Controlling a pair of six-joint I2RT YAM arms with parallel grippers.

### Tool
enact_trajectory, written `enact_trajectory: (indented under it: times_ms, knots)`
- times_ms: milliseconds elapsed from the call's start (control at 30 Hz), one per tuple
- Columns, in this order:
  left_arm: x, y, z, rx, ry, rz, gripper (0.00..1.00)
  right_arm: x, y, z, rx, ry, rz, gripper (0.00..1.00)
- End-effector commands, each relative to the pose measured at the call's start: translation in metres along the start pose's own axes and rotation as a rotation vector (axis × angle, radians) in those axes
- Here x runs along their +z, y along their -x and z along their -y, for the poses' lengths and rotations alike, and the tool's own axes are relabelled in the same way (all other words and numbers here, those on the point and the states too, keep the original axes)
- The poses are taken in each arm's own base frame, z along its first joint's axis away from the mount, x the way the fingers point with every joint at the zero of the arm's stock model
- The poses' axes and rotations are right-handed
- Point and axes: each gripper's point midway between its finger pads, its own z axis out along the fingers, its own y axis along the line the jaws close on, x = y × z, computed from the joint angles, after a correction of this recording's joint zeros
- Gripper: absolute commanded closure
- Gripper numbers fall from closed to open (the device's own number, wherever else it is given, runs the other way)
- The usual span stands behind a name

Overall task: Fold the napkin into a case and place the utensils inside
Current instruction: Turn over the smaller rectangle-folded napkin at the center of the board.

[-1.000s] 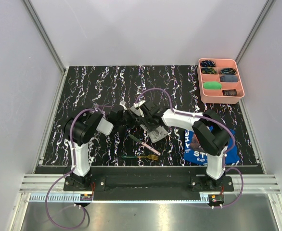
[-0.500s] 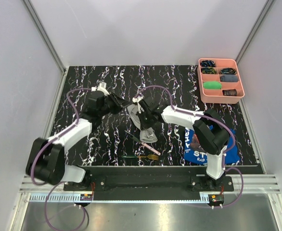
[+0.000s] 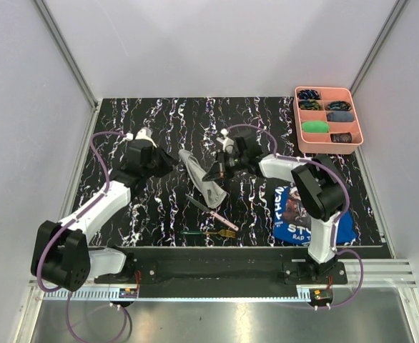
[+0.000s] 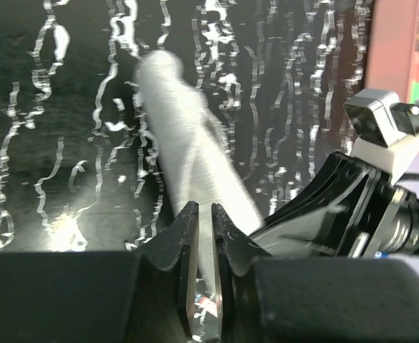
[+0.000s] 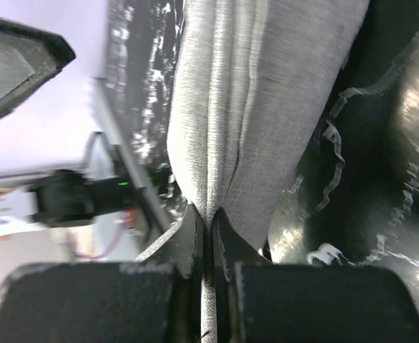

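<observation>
The napkin (image 3: 199, 179) lies mid-table as a narrow, folded grey strip running from far left to near right. My right gripper (image 3: 217, 171) is shut on its right edge; in the right wrist view the grey folds (image 5: 252, 107) run straight into the closed jaws (image 5: 209, 218). My left gripper (image 3: 171, 163) sits just left of the strip's far end. Its jaws (image 4: 204, 214) stand a narrow slit apart with nothing between them, and the napkin (image 4: 188, 136) lies beyond the tips. The pink-handled knife (image 3: 211, 211) and the green-handled fork (image 3: 206, 233) lie on the table nearer the arms.
A blue printed cloth (image 3: 295, 221) lies beside the right arm's base. The pink compartment tray (image 3: 331, 148) with small items stands at the far right corner. Metal rails edge the black marbled table (image 3: 124, 121).
The left gripper let go of the napkin and drew back to the left. The right gripper shut on the cloth and shifted slightly left and away, leaving it as a narrow strip.
</observation>
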Motion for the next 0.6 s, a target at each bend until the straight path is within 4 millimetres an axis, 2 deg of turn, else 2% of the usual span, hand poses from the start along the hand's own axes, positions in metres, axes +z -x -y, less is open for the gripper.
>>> enact_trajectory:
  times_ms: [0,33,67,100,133,200,267,300,367,433,467,500,533,567]
  knots:
    - [0.01,0.012,-0.004,0.048,0.049,0.032,0.86,-0.008,0.008,-0.004,0.086,0.259,-0.003,1.0]
    - [0.012,0.01,-0.006,0.048,0.056,0.021,0.88,-0.012,0.004,-0.004,0.161,0.3,-0.03,1.0]
    - [0.015,0.01,-0.004,0.046,0.046,0.014,0.88,-0.02,0.012,0.002,0.137,0.343,0.017,1.0]
    - [0.021,0.007,-0.004,0.045,0.048,0.001,0.89,-0.02,0.009,0.012,0.171,0.357,0.016,1.0]
    - [0.024,0.007,-0.001,0.046,0.044,-0.002,0.89,-0.028,0.014,0.01,0.17,0.396,0.033,1.0]
    - [0.034,0.006,0.005,0.057,0.029,-0.021,0.89,-0.034,0.011,0.033,0.236,0.385,0.041,1.0]
    - [0.042,0.008,0.018,0.067,-0.002,-0.034,0.9,-0.04,0.012,0.045,0.275,0.381,0.049,1.0]
    - [0.052,0.001,0.017,0.068,0.005,-0.061,0.9,-0.041,0.01,0.05,0.293,0.378,0.049,0.96]
    - [0.064,-0.001,0.027,0.065,-0.022,-0.089,0.91,-0.047,0.012,0.058,0.325,0.369,0.056,0.93]
    - [0.071,-0.004,0.036,0.08,-0.038,-0.103,0.92,-0.05,0.01,0.068,0.363,0.333,0.058,0.81]
    - [0.073,0.001,0.047,0.087,-0.061,-0.097,0.92,-0.053,0.012,0.07,0.364,0.314,0.064,0.76]
    - [0.08,-0.006,0.047,0.092,-0.058,-0.119,0.92,-0.055,0.015,0.081,0.311,0.273,0.088,0.7]
    - [0.082,-0.008,0.052,0.094,-0.073,-0.129,0.92,-0.056,0.009,0.09,0.39,0.208,0.049,0.66]
    - [0.085,-0.005,0.06,0.1,-0.097,-0.129,0.92,-0.06,0.013,0.088,0.363,0.167,0.049,0.62]
